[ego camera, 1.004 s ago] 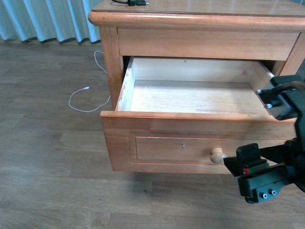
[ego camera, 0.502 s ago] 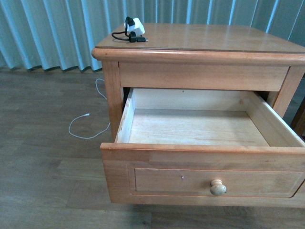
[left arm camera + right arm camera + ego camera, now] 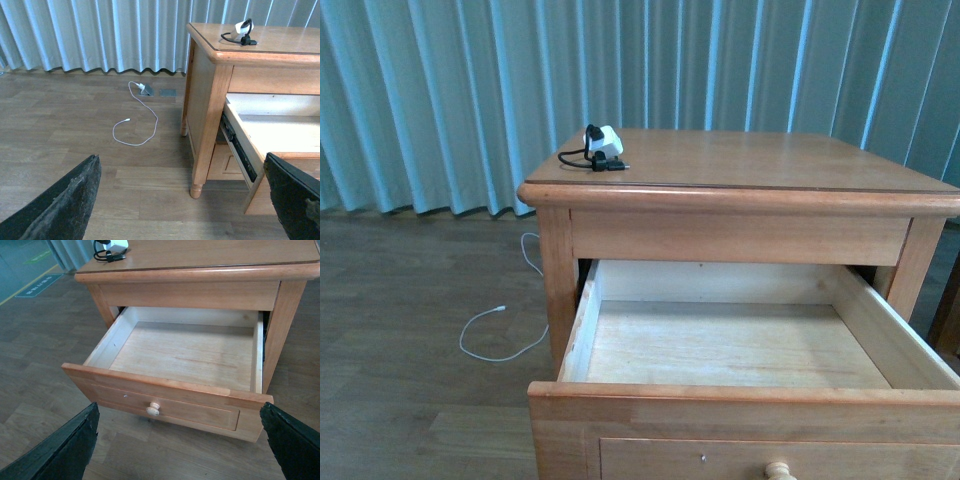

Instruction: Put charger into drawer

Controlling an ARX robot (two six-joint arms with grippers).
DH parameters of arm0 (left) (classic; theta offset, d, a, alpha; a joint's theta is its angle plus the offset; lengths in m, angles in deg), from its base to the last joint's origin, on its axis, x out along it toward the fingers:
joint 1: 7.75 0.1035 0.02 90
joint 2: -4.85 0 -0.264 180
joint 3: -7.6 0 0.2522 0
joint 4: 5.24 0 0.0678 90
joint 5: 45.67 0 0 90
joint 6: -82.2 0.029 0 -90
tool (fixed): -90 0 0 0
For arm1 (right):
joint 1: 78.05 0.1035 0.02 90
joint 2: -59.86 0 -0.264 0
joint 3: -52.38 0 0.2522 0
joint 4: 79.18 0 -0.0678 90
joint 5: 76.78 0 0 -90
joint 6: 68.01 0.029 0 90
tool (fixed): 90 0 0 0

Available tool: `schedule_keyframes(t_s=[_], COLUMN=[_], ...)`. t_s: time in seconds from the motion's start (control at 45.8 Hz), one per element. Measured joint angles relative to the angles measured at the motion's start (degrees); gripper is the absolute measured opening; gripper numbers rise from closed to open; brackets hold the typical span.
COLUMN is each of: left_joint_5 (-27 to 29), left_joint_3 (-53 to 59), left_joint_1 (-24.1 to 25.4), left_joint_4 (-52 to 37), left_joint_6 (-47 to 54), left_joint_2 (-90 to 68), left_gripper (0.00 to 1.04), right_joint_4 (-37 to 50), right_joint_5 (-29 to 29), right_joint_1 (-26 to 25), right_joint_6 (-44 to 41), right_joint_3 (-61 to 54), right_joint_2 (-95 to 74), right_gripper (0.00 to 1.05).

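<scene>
The charger (image 3: pixel 603 144), a white plug block with a coiled black cable, lies near the front left corner of the nightstand top (image 3: pixel 750 160); it shows too in the left wrist view (image 3: pixel 243 32) and the right wrist view (image 3: pixel 111 249). The drawer (image 3: pixel 740 395) stands pulled out, its pale wood inside bare, its round knob (image 3: pixel 153 409) on the front. My left gripper (image 3: pixel 182 200) is open over the floor, left of the nightstand. My right gripper (image 3: pixel 180 440) is open in front of the drawer (image 3: pixel 170 390). Neither arm appears in the front view.
A thin white cable (image 3: pixel 498 335) with a loop lies on the wooden floor left of the nightstand, running to a floor socket (image 3: pixel 146 89). Pale blue curtains (image 3: pixel 440 100) hang behind. The nightstand's leg (image 3: pixel 200 165) stands near my left gripper.
The front view has tilted upward: more of the charger and curtains has come into sight and the drawer front has dropped low. My right gripper, beside the drawer front a second ago, has left that view.
</scene>
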State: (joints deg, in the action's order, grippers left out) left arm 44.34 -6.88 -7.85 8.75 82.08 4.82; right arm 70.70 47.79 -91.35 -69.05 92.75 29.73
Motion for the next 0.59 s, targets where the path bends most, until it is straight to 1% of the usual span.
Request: schedule_keyframes(t_s=[0.175, 0.196, 0.218, 0.24, 0.284, 0.306, 0.327, 0.349, 0.371, 0.415, 0.458, 0.589], left_joint_5=[0.0, 0.0, 0.0, -0.02, 0.09, 0.04, 0.04, 0.02, 0.02, 0.02, 0.02, 0.02], left_joint_3=[0.0, 0.0, 0.0, 0.0, 0.0, 0.0, 0.0, 0.0, 0.0, 0.0, 0.0, 0.0], left_joint_1=[0.0, 0.0, 0.0, 0.0, 0.0, 0.0, 0.0, 0.0, 0.0, 0.0, 0.0, 0.0], left_joint_4=[0.0, 0.0, 0.0, 0.0, 0.0, 0.0, 0.0, 0.0, 0.0, 0.0, 0.0, 0.0], left_joint_6=[0.0, 0.0, 0.0, 0.02, 0.02, 0.0, 0.02, 0.0, 0.0, 0.0, 0.0, 0.0], left_joint_2=[0.0, 0.0, 0.0, 0.0, 0.0, 0.0, 0.0, 0.0, 0.0, 0.0, 0.0, 0.0], left_gripper=[0.99, 0.99, 0.99, 0.99, 0.99, 0.99, 0.99, 0.99, 0.99, 0.99, 0.99, 0.99], right_joint_4=[0.04, 1.42, 4.68, 10.32, 18.99, 20.74, 22.38, 22.93, 23.39, 23.67, 23.82, 24.11], right_joint_5=[-0.07, -2.05, -5.92, -12.7, -23.02, -26.14, -30.58, -32.33, -33.64, -33.97, -34.12, -34.4], right_joint_1=[-0.07, 0.46, 1.4, 3.3, 6.23, 7.63, 9.62, 10.69, 11.96, 12.81, 13.07, 13.09], right_joint_6=[0.02, 0.35, 0.52, 0.46, 0.46, 0.48, 0.48, 0.48, 0.5, 0.48, 0.48, 0.48], right_joint_3=[0.0, -0.48, -1.79, -4.26, -8.76, -9.75, -10.86, -11.41, -12.22, -14.01, -15.65, -18.43], right_joint_2=[-0.11, 0.46, 1.27, 2.97, 6.21, 7.06, 8.17, 8.74, 9.44, 10.43, 11.23, 13.73], right_gripper=[0.96, 0.95, 0.92, 0.87, 0.76, 0.73, 0.67, 0.64, 0.58, 0.48, 0.37, 0.1])
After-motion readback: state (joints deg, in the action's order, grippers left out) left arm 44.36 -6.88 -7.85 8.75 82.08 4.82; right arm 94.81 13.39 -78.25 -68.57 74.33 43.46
